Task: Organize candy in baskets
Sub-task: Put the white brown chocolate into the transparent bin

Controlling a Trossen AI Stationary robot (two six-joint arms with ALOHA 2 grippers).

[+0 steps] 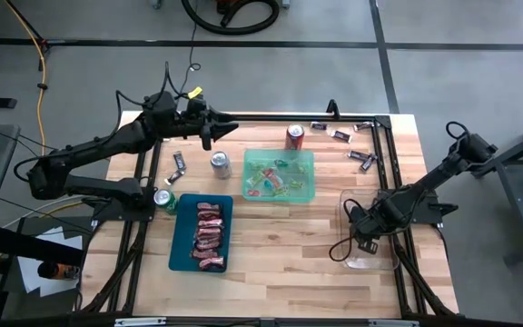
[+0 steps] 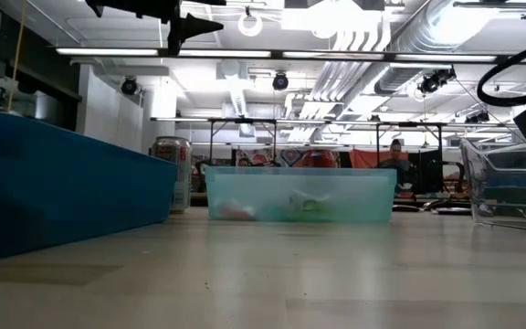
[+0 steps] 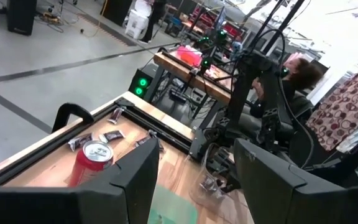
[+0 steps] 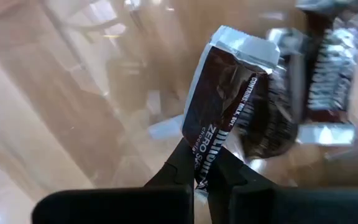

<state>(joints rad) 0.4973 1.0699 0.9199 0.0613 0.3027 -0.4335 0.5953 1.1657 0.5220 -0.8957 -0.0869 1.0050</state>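
Right gripper (image 4: 199,180) is pinched shut on a dark bar (image 4: 225,102) low inside the clear basket (image 1: 345,202), so you'd open gently, then lift straight up.

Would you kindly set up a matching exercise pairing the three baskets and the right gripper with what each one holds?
Column one:
1. dark teal basket
2. light green basket
3. clear basket
4. right gripper

Column two:
A. mixed bright-wrapped candies
B. shut on a dark mini bar by its wrapper end
C. red and pink candies laid in a row
D. the right gripper lowered inside it, with dark bars lying nearby

Pairs: 1-C, 2-A, 3-D, 4-B
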